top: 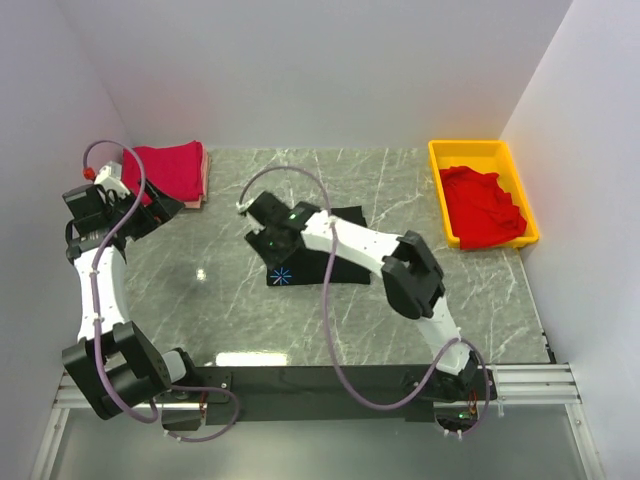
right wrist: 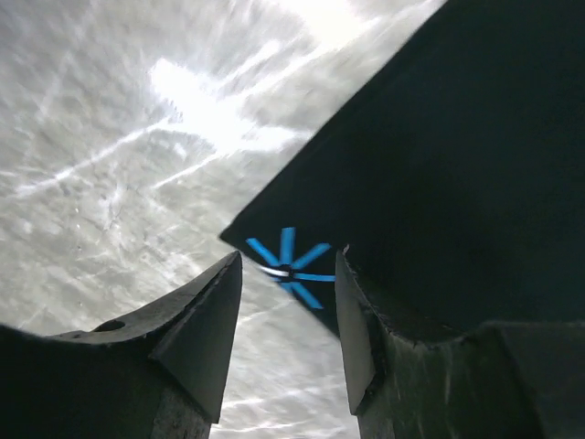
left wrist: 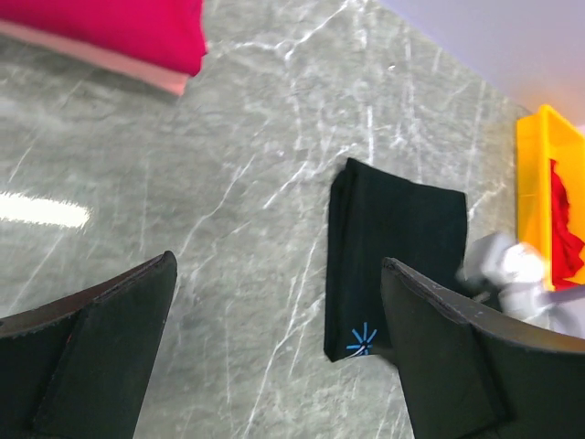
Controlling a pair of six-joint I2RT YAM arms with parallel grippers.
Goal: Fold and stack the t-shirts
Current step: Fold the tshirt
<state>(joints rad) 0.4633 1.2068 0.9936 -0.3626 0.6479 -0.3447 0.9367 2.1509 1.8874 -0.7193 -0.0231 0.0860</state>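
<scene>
A folded black t-shirt [top: 345, 268] lies at the table's middle, with a blue star mark [top: 281, 277] at its near left corner. My right gripper [top: 272, 250] hovers open just over that corner; in the right wrist view its jaws [right wrist: 288, 274] stand either side of the star [right wrist: 291, 261] on the black cloth [right wrist: 457, 137], holding nothing. A folded red t-shirt [top: 168, 170] lies at the back left. My left gripper [top: 165, 210] is wide open and empty beside it [left wrist: 279, 274]. A crumpled red t-shirt [top: 485, 205] lies in the tray.
The yellow plastic tray [top: 470, 152] stands at the back right by the wall. A pink layer [left wrist: 137, 69] shows under the folded red shirt [left wrist: 119, 27]. Walls close in the back and both sides. Grey marble table [top: 200, 300] lies between the arms.
</scene>
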